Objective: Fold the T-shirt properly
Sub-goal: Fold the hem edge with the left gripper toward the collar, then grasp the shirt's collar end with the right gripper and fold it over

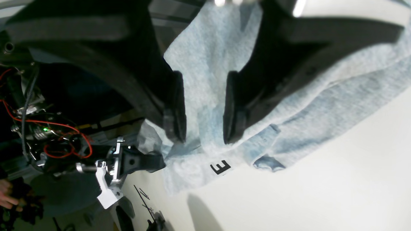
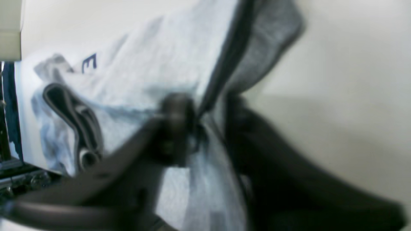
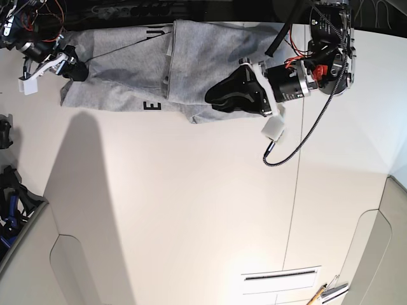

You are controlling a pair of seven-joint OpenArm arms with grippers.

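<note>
Grey heathered cotton is what I'm dealing with: the T-shirt (image 3: 127,79) is stretched out as a long rumpled band along the far edge of the white table (image 3: 191,210), one layer already flopped over another near the middle, with a black letter E (image 3: 152,106) peeking out at the near hem. So I'd call it partway at best: there's a rough lengthwise fold, but the edges don't line up, the sleeves look bunched, and only one crosswise fold is made so far. My left gripper (image 1: 202,110) hangs over the shirt's right-hand part in the base view with its jaws parted and cloth running between them, not pinching anything as far as I can see. My right gripper (image 2: 205,123) is at the other end; that wrist view is pretty blurry, but the jaws look closed in on a dark-edged fold of fabric, so I think it's got the shirt. Containers: none in sight, nothing to put the shirt into.
</note>
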